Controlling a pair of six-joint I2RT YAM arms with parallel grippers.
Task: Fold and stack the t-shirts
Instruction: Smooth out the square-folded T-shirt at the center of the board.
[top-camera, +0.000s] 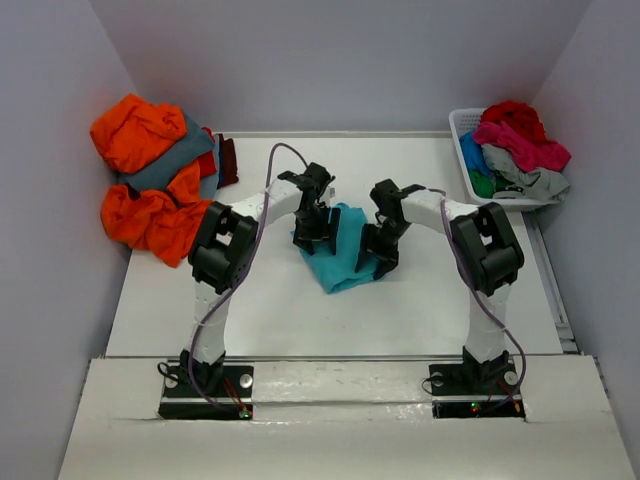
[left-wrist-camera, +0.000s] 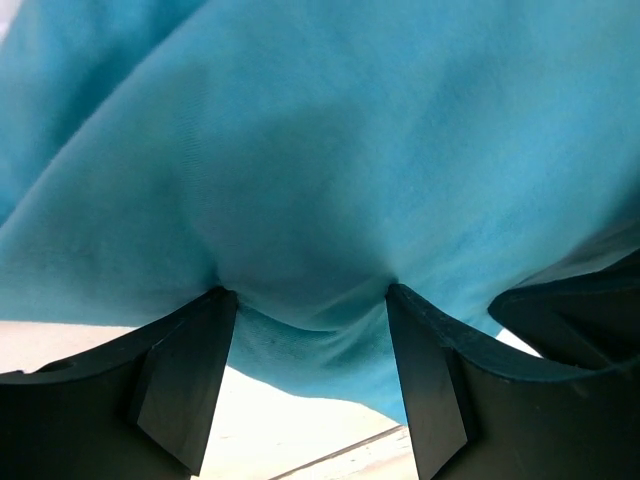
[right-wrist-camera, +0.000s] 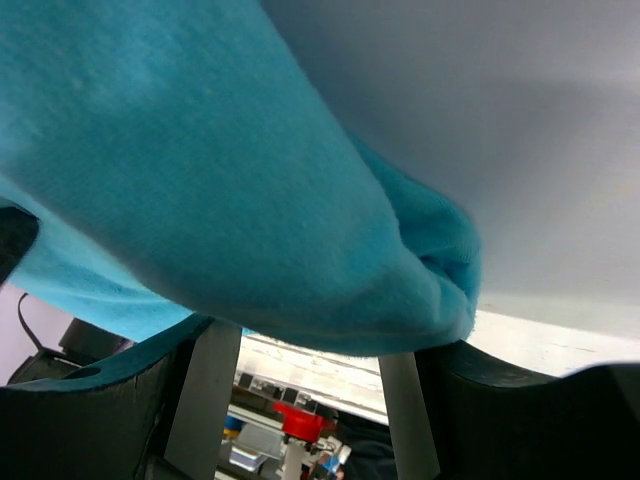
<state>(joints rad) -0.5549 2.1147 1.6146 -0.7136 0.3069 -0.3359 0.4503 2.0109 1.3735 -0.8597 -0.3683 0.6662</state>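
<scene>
There's the turquoise shirt (top-camera: 340, 265), bunched up well left of the basket (top-camera: 460, 125). The left claw (top-camera: 318, 238) works its side away from the basket and the right claw (top-camera: 385, 262) the basket side. The left is spread wide, the right part open, cloth draped over the tips, nothing pinched. Best play, I'd say: nip one layer each near an edge, then draw apart evenly to flatten.
</scene>
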